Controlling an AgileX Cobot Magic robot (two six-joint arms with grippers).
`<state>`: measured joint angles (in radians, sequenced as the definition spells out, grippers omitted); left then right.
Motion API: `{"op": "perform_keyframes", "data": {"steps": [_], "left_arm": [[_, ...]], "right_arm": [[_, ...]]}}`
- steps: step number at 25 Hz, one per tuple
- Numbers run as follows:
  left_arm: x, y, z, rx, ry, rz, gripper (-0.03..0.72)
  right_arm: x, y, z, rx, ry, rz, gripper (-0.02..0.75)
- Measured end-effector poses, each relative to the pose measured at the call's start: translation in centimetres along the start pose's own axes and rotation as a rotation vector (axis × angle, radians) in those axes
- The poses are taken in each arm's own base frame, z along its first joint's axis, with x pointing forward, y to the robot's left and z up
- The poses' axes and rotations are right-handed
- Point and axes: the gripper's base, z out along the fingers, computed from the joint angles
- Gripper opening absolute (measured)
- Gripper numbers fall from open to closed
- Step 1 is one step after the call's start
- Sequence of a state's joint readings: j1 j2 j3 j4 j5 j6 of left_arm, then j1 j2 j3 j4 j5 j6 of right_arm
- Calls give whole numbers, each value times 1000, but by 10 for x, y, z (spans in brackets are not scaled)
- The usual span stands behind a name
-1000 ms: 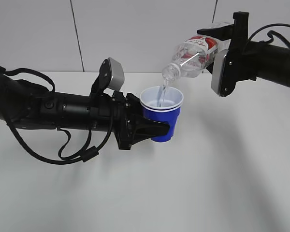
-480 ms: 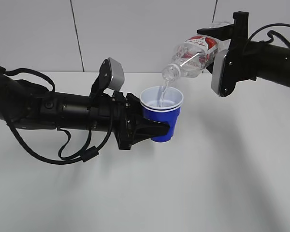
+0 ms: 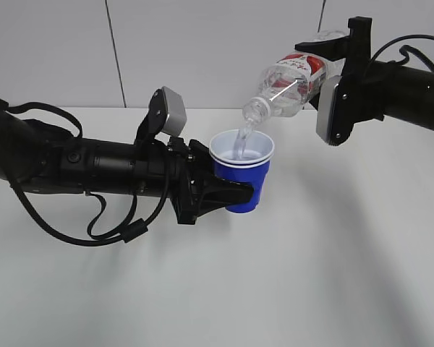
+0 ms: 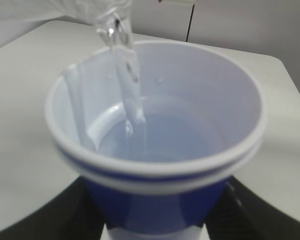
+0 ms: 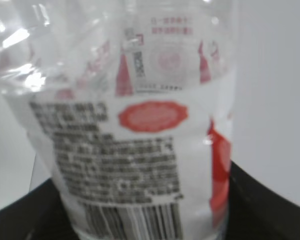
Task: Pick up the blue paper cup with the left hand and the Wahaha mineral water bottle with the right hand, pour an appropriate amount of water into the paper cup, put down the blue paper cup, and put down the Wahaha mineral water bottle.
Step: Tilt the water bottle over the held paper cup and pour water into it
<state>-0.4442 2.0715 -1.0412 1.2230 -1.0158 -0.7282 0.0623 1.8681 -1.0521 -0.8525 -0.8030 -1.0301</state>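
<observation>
Royal-blue and white, the blue paper cup [image 3: 241, 171] hangs upright above the white table [image 3: 311, 275] in the exterior view, clamped around its lower body by the black fingers of the left hand [image 3: 247, 195], which reaches in level from the left with its grey boxy module [image 3: 168, 112] raised above the wrist. From the upper right comes the right hand [image 3: 320, 66], its jaws closed on the labelled body of the Wahaha mineral water bottle [image 3: 288, 82]. The bottle is tipped neck-down to the left, its mouth just above the far side of the cup's rim, and a thin stream of water [image 3: 241, 139] runs from it into the cup.

In the left wrist view the cup [image 4: 155, 145] fills the frame. Its white inside holds a shallow pool, and the clear stream [image 4: 129, 75] falls from the top edge onto the left side of that pool. Dark finger shapes [image 4: 235, 212] press against the blue wall at both lower corners.

The right wrist view is nearly all bottle [image 5: 135, 125]: the white label with red patches, small print and a barcode, blurred. Black finger edges [image 5: 260, 205] flank it at the bottom corners, tight against the plastic.
</observation>
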Motion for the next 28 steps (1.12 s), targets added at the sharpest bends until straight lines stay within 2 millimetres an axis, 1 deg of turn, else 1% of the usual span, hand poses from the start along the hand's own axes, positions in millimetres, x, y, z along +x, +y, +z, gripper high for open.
{"op": "perform_keyframes", "data": {"steps": [25, 28], "left_arm": [[0, 0, 0, -2, 3, 0, 423], [0, 1, 0, -7, -2, -4, 423]], "right_arm": [[0, -1, 0, 6, 0, -2, 482], [0, -2, 0, 18, -8, 46, 482]]}}
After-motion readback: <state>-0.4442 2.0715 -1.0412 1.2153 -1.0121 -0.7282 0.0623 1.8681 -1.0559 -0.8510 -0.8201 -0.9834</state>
